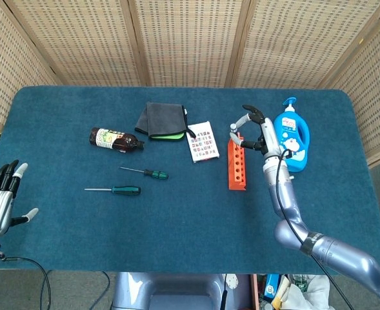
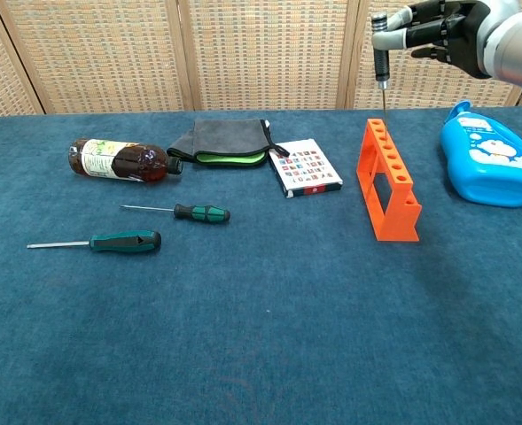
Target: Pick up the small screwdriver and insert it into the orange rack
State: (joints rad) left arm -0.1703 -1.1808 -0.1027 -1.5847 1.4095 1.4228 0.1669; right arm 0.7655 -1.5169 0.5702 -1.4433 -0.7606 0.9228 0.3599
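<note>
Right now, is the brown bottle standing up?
No, the brown bottle lies on its side on the blue table, beside the grey cloth.

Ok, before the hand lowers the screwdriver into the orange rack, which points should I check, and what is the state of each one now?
1. Right hand holds the small screwdriver: ok, the fingers pinch its handle.
2. Screwdriver upright, tip down: ok in the chest view.
3. Tip over the far end of the orange rack: ok, it hangs close above the end holes.
4. Tip centred on one hole: cannot tell, the shaft is too thin to judge.
5. Rack standing upright on the table: ok.
6. Blue bottle apart from the rack: ok, there is a gap between them.
</note>
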